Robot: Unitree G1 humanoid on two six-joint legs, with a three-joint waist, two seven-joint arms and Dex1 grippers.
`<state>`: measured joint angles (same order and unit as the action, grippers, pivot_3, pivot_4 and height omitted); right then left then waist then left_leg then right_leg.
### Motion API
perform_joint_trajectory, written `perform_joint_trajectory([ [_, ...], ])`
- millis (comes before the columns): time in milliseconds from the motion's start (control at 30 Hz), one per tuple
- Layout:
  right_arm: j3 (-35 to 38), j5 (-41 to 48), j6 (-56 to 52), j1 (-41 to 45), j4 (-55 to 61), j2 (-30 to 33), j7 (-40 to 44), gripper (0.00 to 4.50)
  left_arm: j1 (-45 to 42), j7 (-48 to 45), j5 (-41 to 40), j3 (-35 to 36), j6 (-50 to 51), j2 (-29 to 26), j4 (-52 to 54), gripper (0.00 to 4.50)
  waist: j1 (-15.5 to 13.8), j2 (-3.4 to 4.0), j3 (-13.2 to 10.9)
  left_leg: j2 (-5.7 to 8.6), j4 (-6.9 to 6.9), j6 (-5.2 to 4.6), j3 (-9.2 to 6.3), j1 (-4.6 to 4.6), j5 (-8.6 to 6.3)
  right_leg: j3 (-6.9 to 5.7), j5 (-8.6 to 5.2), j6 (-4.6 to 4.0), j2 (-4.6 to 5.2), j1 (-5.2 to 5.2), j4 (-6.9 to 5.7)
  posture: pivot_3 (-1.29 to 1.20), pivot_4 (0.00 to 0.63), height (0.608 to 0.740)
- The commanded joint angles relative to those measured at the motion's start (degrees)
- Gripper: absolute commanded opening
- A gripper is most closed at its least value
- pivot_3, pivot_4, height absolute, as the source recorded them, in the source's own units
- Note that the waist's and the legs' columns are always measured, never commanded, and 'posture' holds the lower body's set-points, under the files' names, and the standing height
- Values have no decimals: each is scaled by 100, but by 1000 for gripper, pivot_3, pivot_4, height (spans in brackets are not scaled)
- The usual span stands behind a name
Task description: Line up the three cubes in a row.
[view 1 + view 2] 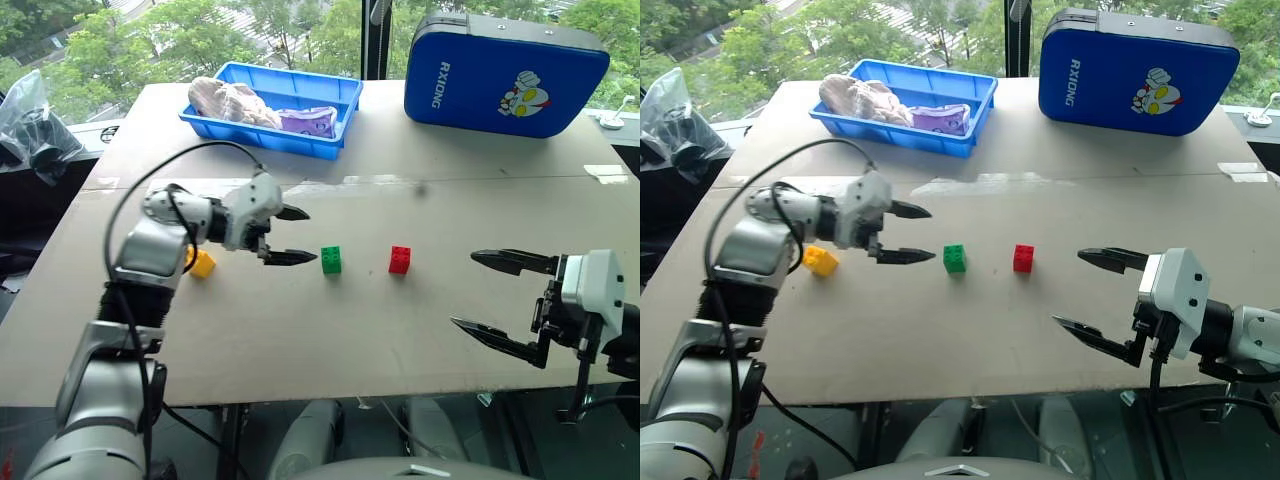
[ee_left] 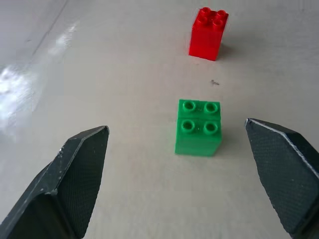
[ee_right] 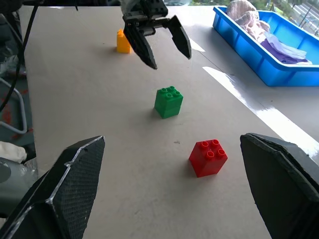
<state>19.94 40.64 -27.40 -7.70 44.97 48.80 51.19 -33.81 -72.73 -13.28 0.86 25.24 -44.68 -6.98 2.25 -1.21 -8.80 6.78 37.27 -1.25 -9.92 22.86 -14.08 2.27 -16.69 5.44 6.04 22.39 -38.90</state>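
three cubes are sitting on the table (image 1: 330, 350), none held. taking the green cube (image 1: 331, 259) as the landmark. nearest the robot, the right gripper (image 1: 497, 297) is hovering well off to the green cube's right, past the red cube (image 1: 399, 259), jaws spread wide, holding nothing. the left gripper (image 1: 286, 235) is hanging just to the green cube's left, raised well off the surface, fingers pointing toward it, jaws spread wide and empty; in the left wrist view the green cube is sitting between and ahead of the fingertips (image 2: 82, 164), clear of both. the red cube is standing near the green one on its right, roughly level with it, a gap between them. the yellow-orange cube (image 1: 201, 263) is lying to the green cube's left, partly behind the left arm, close to the same line.

judgement: green and red are reading as placed; the yellow-orange one looks like the piece left to check or nudge. doing it well means lifting clear of the green cube first, approaching the yellow-orange one with its sides square between the pads, and matching the spacing and line of the other two.

farther beyond the green cube, a blue tray (image 1: 340, 110) of crumpled cloth is resting at the table's far side; to its right a blue case (image 1: 470, 80) is standing. windows and green trees are showing behind.
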Motion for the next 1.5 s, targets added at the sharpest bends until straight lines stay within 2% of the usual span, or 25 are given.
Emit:
perform_joint_trajectory([
  [33, -197, -18, 209, 301, -136, 1, 130, 4500, 393, 828, -240, 839, 953, -306, 676, 4478, -21, 0, 0, 0, 1, 0, -1, -3, 0, -2, 0, 0, 0, 0, 0, 0, 150, 740],
  [200, -700, -162, 393, 754, -529, -98, 318, 4500, 1226, 1589, -269, 1725, 2636, -1034, 1016, 4478, -18, -2, -1, 0, -1, 0, -1, -3, -1, -2, 0, 0, 0, 1, 3, 0, 150, 740],
  [333, -899, -209, 540, 946, -725, -125, 511, 4500, 1384, 2255, -352, 1869, 3825, -1138, 1419, 4478, -94, -2, -2, 1, -7, -1, 0, -3, -1, -1, 0, 0, 1, 3, 3, 0, 150, 740],
  [533, -1162, -159, 706, 1326, -806, -256, 733, 4500, 1431, 2599, -416, 1559, 4158, -1156, 1638, 4478, -164, -2, -1, 1, -7, 0, 1, -3, -1, 0, 0, -1, 2, 3, 3, 0, 150, 740],
  [700, -1243, -144, 649, 1538, -793, -286, 720, 4500, 1026, 2757, -372, 1124, 3978, -1122, 1206, 4478, -170, -2, -2, 1, -7, 1, 1, -2, -1, 0, 0, -1, 4, 4, 3, 0, 150, 740],
  [1000, -1133, -131, 522, 1401, -572, -225, 570, 4500, 962, 2740, -265, 533, 3556, -1223, 625, 4478, -148, -2, -2, 1, -17, 2, 5, -1, -1, 7, 0, -1, 5, 12, 4, 0, 150, 740],
  [1067, -1106, -125, 507, 1373, -544, -216, 534, 4500, 954, 2755, -238, 480, 3437, -1223, 517, 3932, -148, -2, -1, 1, -16, 2, 5, 0, -1, 7, 0, -1, 5, 12, 4, 0, 150, 740],
  [1133, -1078, -123, 501, 1340, -528, -199, 523, 4500, 963, 2729, -196, 397, 3318, -1260, 459, 3130, -156, -2, -1, 1, -15, 1, 5, 0, -1, 7, 0, -1, 5, 12, 4, 0, 150, 740],
  [1167, -1067, -117, 500, 1327, -523, -191, 518, 4500, 963, 2719, -195, 379, 3286, -1265, 439, 3033, -157, -2, -1, 1, -15, 1, 5, 1, -1, 7, 0, -1, 6, 12, 4, 0, 150, 740],
  [1200, -1061, -122, 501, 1311, -518, -182, 512, 4500, 968, 2705, -203, 369, 3254, -1267, 429, 2669, -158, -2, -1, 1, -15, 1, 5, 1, -1, 7, 0, -1, 6, 12, 4, 0, 150, 740],
  [1233, -1065, -124, 499, 1304, -513, -176, 497, 4500, 973, 2647, -227, 361, 3191, -1270, 412, 2123, -158, -2, -1, 1, -15, 1, 5, 1, -1, 6, 0, -1, 6, 12, 4, 0, 150, 740],
  [1267, -1070, -127, 495, 1301, -510, -171, 481, 4500, 989, 2567, -250, 352, 3113, -1287, 396, 1851, -153, -2, -1, 1, -15, 1, 5, 1, -1, 6, 0, -1, 6, 12, 4, 0, 150, 740],
  [1300, -1076, -129, 489, 1300, -509, -167, 468, 4500, 1011, 2489, -259, 340, 3039, -1317, 383, 1268, -153, -2, -1, 1, -15, 1, 5, 1, -1, 7, 0, -1, 7, 12, 4, 0, 150, 740],
  [1400, -1090, -141, 473, 1300, -516, -150, 432, 4500, 1119, 2015, -265, 334, 2480, -1509, 268, 1288, -143, -2, -1, 1, -16, 1, 5, 1, -1, 7, 0, -1, 7, 13, 4, 0, 150, 740],
  [1500, -1078, -137, 479, 1280, -527, -132, 420, 4500, 1076, 1081, -397, 404, 1186, -1618, 10, 1288, -155, -2, -2, 1, -18, 2, 5, 1, -1, 7, 0, -2, 11, 15, 4, 0, 150, 740],
])
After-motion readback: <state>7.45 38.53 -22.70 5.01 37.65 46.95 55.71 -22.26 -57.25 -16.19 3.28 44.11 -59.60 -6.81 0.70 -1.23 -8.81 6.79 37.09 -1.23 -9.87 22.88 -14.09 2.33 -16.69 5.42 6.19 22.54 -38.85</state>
